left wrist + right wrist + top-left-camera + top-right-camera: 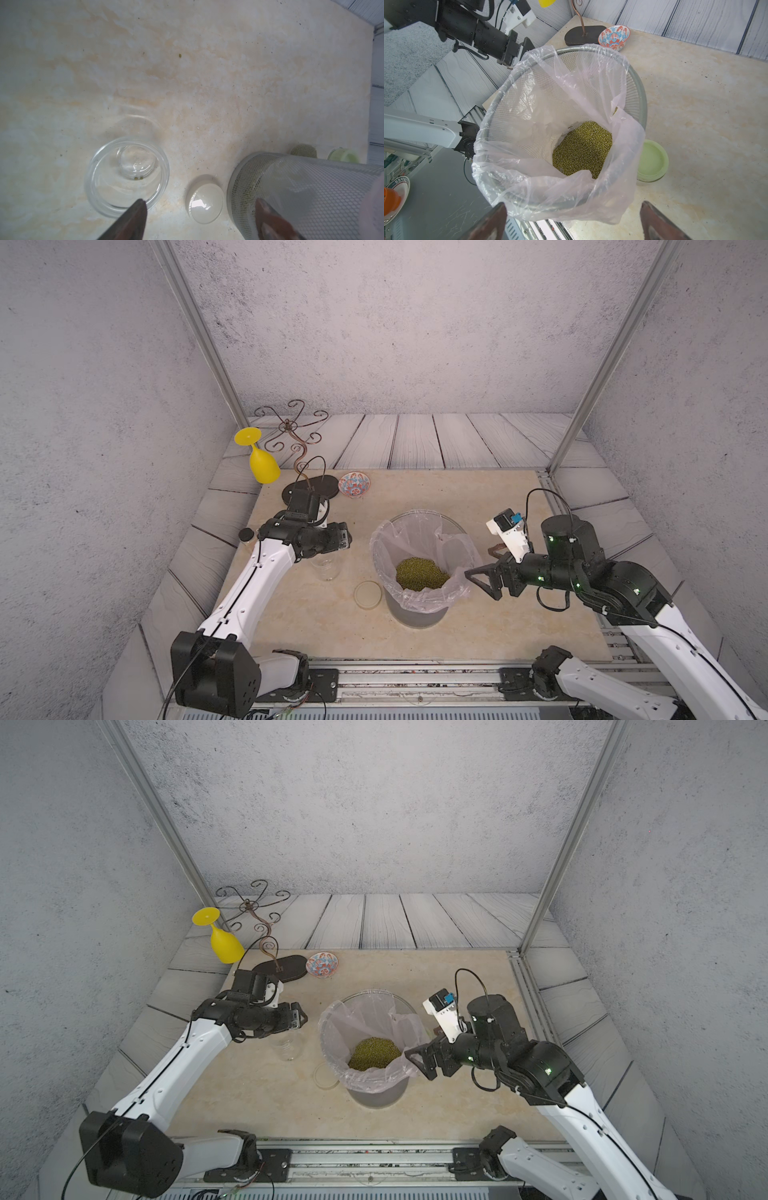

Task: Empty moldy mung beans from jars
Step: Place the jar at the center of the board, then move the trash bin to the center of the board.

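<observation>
Left wrist: we saw the left gripper [199, 200] spread wide, empty, jar [126, 176] upright just past one fingertip, two mung beans [138, 178] inside; we judged a straight lift-off safest for its rim; right gripper [573, 203] wide, empty too.

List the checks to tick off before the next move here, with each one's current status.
1. Left pincer free of the emptied jar: ok; open, nothing between its fingers, and the jar is upright on the table.
2. Emptied jar fully empty: not ok; two beans sit at its bottom.
3. Mung beans inside the lined bin: ok, though one stray bean lies on the table.
4. Pale green lid off: ok; it lies beside the bin.
5. Anything left to empty: cannot tell; a blurred olive-green shape beyond the bin may be a second, full jar.
6. Right pincer open and empty: ok; it sits close to the liner.
</observation>
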Controlling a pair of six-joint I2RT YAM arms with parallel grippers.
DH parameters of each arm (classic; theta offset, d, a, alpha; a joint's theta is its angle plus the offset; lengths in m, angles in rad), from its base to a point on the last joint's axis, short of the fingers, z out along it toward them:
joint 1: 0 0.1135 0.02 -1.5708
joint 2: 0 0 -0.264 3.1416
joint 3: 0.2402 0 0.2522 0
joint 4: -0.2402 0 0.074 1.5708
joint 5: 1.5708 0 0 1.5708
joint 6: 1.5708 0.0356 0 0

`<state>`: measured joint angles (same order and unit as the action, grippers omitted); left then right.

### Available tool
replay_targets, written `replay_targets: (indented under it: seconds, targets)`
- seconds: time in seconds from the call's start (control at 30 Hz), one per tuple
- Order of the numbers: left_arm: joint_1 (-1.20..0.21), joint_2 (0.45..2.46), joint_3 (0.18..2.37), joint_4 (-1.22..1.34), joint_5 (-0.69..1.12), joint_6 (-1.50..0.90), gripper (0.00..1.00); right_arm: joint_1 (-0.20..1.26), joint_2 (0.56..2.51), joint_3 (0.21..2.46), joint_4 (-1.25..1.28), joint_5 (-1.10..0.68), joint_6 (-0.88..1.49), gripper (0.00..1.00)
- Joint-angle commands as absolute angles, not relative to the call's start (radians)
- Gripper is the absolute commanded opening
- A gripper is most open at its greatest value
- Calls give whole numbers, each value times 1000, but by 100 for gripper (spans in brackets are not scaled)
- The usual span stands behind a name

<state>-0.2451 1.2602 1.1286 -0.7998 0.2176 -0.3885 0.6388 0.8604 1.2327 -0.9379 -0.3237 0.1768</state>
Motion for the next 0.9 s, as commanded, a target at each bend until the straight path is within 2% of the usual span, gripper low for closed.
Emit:
replay_targets:
  seconds: [0.0,0.13,0.33,0.57,0.7,0.87]
  targets:
    - [-305,1252,1155,-895,88,-347,81,642,854,1214,-926,-349,196,99]
    - [-383,1184,1180,-922,57,-368,78,641,853,1204,-922,-355,203,99]
    - [-613,1025,1294,-1004,-41,-398,69,641,828,1200,-982,-272,190,98]
    - [-778,919,1286,-1008,24,-430,64,640,759,1132,-1029,-231,212,77]
    - [-847,893,1217,-931,76,-422,63,641,708,1008,-982,-304,269,69]
    - [-904,905,1094,-782,173,-428,66,643,715,847,-795,-429,377,63]
